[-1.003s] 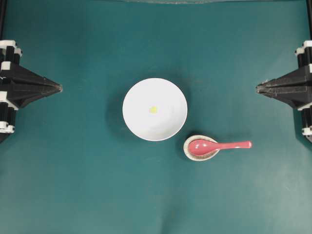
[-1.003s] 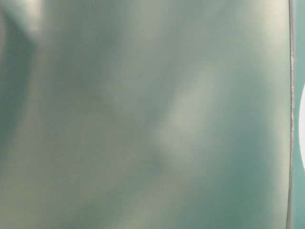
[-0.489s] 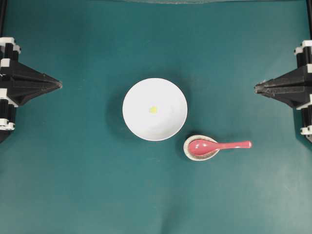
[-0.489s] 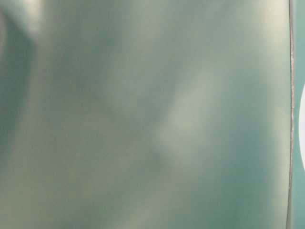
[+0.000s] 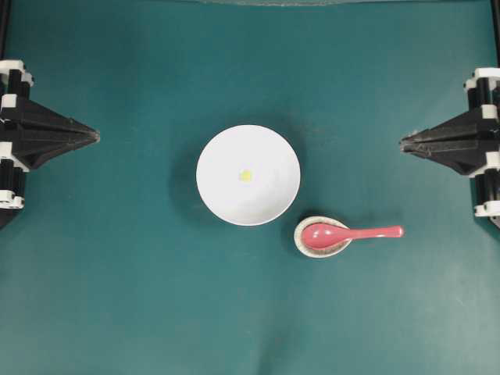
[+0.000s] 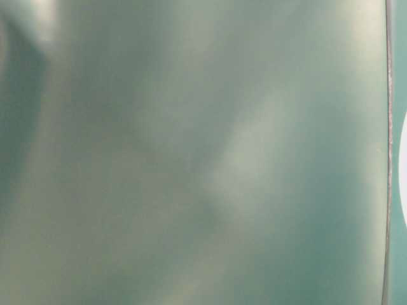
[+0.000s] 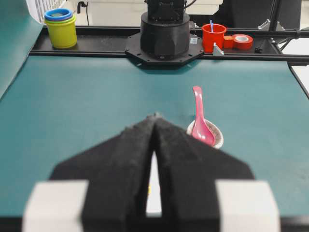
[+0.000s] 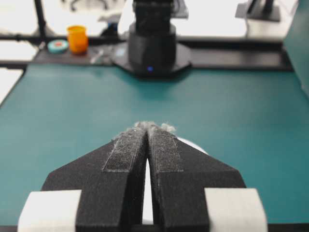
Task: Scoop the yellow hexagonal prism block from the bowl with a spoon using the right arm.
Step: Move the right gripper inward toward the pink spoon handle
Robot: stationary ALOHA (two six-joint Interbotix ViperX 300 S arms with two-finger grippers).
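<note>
The white bowl stands mid-table with the tiny yellow block on its bottom. The pink-red spoon lies to its lower right, scoop resting in a small speckled dish, handle pointing right. The spoon also shows in the left wrist view. My left gripper is shut and empty at the left edge. My right gripper is shut and empty at the right edge, above the spoon's handle end. A sliver of the bowl shows between the fingers in both wrist views.
The table is covered with a teal mat. Behind the arm bases stand stacked cups, a red cup, tape rolls and an orange cup. The table-level view shows a blurred grey-green surface and, at the right edge, a sliver of the white bowl.
The right gripper has crept a little to the left, toward the table's middle. The left gripper, bowl, block and spoon have not moved.
</note>
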